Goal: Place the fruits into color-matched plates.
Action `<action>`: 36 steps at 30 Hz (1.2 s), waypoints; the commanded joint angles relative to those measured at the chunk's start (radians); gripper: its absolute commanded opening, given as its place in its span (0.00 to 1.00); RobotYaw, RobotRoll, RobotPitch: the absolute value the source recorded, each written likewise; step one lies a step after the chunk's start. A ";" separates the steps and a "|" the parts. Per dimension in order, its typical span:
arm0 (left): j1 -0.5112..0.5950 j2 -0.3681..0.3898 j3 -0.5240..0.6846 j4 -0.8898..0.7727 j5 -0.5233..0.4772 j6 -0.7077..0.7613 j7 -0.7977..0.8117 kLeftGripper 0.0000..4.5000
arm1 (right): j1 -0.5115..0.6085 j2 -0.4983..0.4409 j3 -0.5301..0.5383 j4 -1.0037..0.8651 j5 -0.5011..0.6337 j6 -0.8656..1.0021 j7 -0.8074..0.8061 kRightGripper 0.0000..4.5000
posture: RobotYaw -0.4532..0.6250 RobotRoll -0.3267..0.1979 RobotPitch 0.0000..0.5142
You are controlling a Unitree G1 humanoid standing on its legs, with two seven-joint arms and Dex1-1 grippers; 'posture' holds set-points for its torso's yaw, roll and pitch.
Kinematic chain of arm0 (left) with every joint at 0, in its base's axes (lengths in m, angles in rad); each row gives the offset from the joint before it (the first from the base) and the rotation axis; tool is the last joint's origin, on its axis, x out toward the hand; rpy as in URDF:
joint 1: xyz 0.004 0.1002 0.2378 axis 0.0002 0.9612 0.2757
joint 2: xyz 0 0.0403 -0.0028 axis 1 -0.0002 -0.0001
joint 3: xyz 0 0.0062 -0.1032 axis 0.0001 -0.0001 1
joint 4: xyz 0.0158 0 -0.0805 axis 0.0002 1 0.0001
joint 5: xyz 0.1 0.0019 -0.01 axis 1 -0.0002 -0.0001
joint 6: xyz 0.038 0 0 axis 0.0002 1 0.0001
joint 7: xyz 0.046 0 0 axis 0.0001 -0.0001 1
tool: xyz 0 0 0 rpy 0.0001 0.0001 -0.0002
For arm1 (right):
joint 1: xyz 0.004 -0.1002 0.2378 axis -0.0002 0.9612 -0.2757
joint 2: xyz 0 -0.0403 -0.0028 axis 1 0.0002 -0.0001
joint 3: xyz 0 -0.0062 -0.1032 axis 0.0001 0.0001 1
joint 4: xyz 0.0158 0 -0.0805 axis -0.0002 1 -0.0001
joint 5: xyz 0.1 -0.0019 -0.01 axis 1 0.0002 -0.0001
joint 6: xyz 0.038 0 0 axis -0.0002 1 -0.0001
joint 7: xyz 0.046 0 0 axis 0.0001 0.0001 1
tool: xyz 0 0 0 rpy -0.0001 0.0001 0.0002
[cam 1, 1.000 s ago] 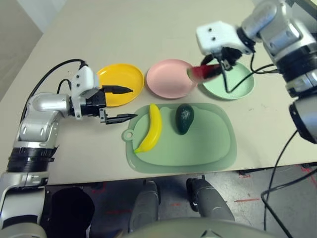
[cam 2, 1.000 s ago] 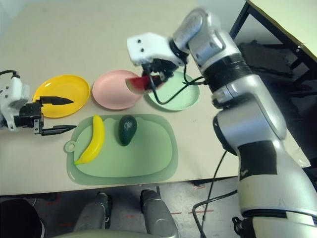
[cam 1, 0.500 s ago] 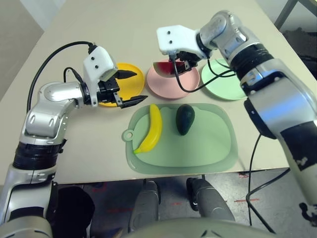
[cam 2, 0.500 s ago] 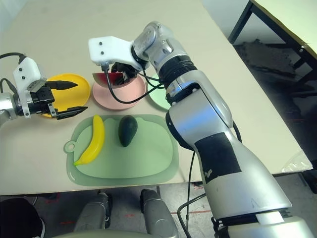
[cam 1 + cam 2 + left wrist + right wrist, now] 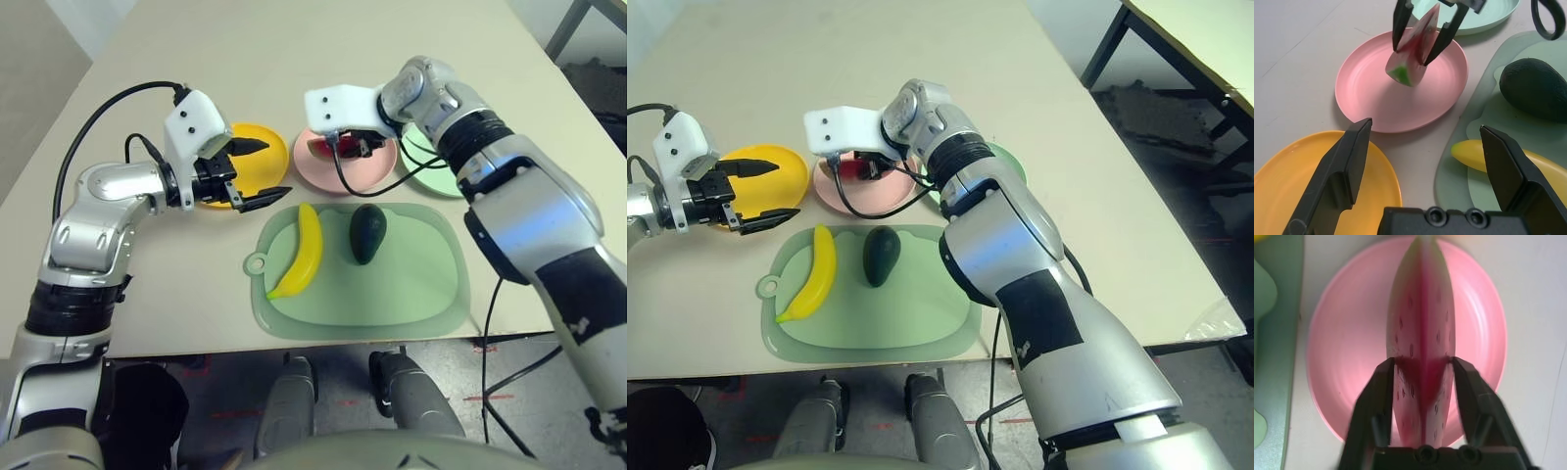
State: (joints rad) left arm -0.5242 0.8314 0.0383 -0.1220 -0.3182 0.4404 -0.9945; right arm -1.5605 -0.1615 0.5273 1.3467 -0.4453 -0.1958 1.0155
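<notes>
"Where's the watermelon wedge?"

"Over the pink plate, the middle one of the three. The right gripper has it pinched between its two fingertips, one against each side, with the fingers parted by the wedge's thickness."

"Is it touching the plate?"

"I can't tell; its lower end is hard to judge."

"And the left gripper?"

"Wide open, with nothing between its fingers. It hovers by the yellow plate, at the left of the row, partly over it."

"What about the mint green plate?"

"Right of the pink one, partly behind the right arm."

"The other fruits?"

"Both on the green cutting board, on the near side of the plates. The banana lies along its left part, and the avocado sits to the right of it, toward the far edge, the two apart."
</notes>
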 commanded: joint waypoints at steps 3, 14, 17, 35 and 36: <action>0.013 0.011 -0.005 0.001 0.009 -0.023 -0.013 1.00 | 0.012 -0.001 -0.019 0.002 -0.016 -0.019 0.003 0.98 | 0.46 0.62 0.38; 0.025 0.042 0.000 0.027 -0.027 -0.088 -0.135 1.00 | -0.038 -0.064 -0.038 -0.036 0.003 -0.139 0.118 0.99 | 0.44 0.62 0.39; 0.054 0.072 0.009 0.047 -0.060 -0.152 -0.248 1.00 | -0.047 -0.126 -0.039 -0.083 0.016 -0.258 0.248 0.99 | 0.43 0.62 0.40; 0.068 0.120 -0.035 0.106 -0.110 -0.324 -0.574 1.00 | 0.194 -0.427 0.184 -0.845 0.377 -0.449 0.599 0.99 | 0.38 0.62 0.41; 0.070 0.125 -0.035 0.101 -0.108 -0.329 -0.579 1.00 | 0.203 -0.427 0.190 -0.862 0.378 -0.439 0.599 0.99 | 0.39 0.62 0.41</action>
State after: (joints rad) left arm -0.4639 0.9337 0.0146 -0.0133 -0.4416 0.1305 -1.5533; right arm -1.3779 -0.5876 0.6911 0.5253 -0.0861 -0.6530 1.6092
